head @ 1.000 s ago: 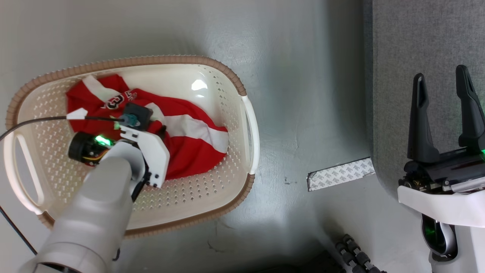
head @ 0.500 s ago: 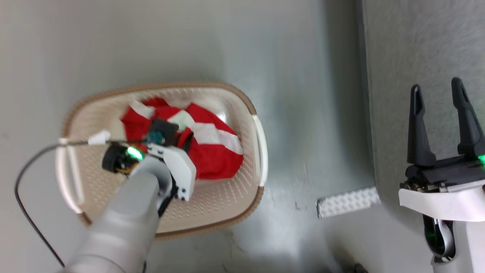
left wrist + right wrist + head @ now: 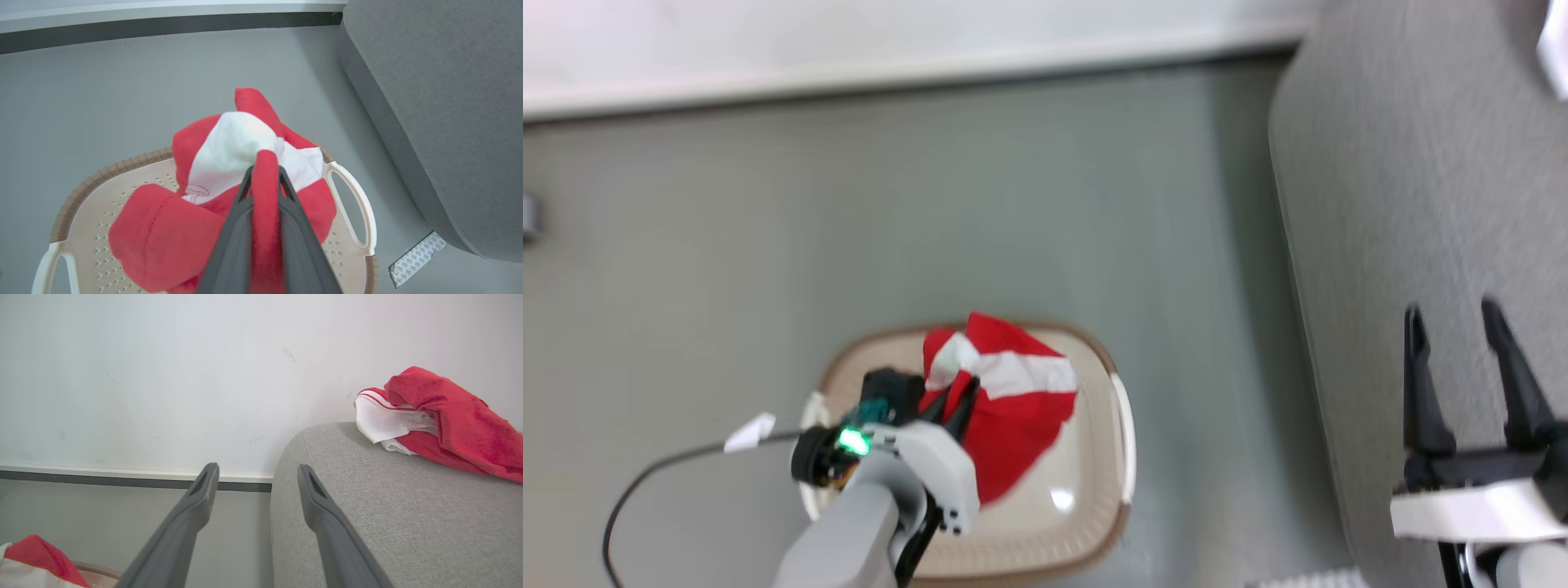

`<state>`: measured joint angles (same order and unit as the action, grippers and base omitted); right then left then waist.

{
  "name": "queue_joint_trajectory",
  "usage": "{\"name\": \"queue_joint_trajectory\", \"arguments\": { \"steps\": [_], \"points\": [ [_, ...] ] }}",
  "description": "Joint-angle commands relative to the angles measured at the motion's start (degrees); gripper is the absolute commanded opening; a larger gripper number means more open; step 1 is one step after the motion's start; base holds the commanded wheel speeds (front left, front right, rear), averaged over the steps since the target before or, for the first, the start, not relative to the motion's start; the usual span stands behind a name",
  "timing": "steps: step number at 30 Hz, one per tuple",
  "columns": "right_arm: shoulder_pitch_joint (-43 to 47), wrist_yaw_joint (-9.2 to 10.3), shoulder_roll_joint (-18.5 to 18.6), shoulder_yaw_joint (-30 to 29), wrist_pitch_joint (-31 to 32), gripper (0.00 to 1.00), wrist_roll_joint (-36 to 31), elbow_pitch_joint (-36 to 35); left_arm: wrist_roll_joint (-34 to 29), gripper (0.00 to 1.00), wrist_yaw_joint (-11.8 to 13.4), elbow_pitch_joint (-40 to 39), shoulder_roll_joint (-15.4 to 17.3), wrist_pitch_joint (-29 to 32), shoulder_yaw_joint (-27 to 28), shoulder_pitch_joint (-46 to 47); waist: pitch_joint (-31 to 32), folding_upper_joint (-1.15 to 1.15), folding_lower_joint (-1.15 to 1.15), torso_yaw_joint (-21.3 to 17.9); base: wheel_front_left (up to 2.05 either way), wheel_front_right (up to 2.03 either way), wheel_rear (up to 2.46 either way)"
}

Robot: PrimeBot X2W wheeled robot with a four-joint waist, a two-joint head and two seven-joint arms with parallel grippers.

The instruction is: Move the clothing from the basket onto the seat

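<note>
My left gripper (image 3: 956, 402) is shut on a fold of the red and white clothing (image 3: 1021, 392) and holds it bunched up above the cream basket (image 3: 1086, 523). In the left wrist view the fingers (image 3: 286, 212) pinch a red strip of the clothing (image 3: 229, 143), which hangs over the basket (image 3: 94, 179). My right gripper (image 3: 1454, 314) stands open with nothing in it over the edge of the grey seat (image 3: 1405, 163). The right wrist view shows that gripper (image 3: 257, 470) beside the seat (image 3: 367, 498), where another red and white garment (image 3: 441, 416) lies.
The basket stands on a grey floor (image 3: 931, 204), left of the seat. A white wall with a skirting board (image 3: 931, 73) runs along the far side. A strip of tape (image 3: 416, 259) lies on the floor by the seat. A black cable (image 3: 645, 482) trails from my left arm.
The head camera has risen and tilted, so the basket looks smaller and lower. My left gripper has shut on the clothing and lifted it off the basket's floor. The right gripper stays open.
</note>
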<state>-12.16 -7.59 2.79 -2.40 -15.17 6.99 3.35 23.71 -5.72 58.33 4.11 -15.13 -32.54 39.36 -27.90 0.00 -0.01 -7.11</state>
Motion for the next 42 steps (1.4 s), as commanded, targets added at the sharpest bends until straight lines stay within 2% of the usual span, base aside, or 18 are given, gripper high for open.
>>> {"name": "queue_joint_trajectory", "arguments": {
  "steps": [1,8,17,26,42],
  "points": [
    [1.8,0.19,0.2,-0.4,0.0,1.00,-0.3,0.5,0.1,0.00,0.4,-1.4,0.7,0.0,0.5,-2.2,9.2,0.00,0.01,4.2,0.00,0.00,0.00],
    [7.4,0.19,0.2,-0.9,0.0,1.00,-1.5,3.1,-0.5,0.00,2.4,-11.8,3.0,0.0,3.7,-10.8,19.1,0.00,0.01,6.9,0.00,0.00,0.00],
    [12.3,0.19,0.2,0.4,0.0,1.00,-3.1,5.4,-1.6,0.00,5.8,-24.2,6.3,0.0,7.9,-21.0,27.3,0.00,0.01,8.5,0.00,0.00,0.00],
    [14.6,0.19,0.2,1.5,0.0,1.00,-2.3,6.3,-2.6,0.00,7.8,-32.8,9.1,0.0,11.7,-26.8,30.5,0.00,0.01,9.4,0.00,0.00,0.00],
    [17.6,0.19,0.2,4.1,0.0,1.00,-1.0,7.3,-1.8,0.00,9.8,-40.3,11.6,0.2,14.5,-34.6,34.6,0.00,0.01,7.4,0.00,0.00,0.00]
  ]
}}
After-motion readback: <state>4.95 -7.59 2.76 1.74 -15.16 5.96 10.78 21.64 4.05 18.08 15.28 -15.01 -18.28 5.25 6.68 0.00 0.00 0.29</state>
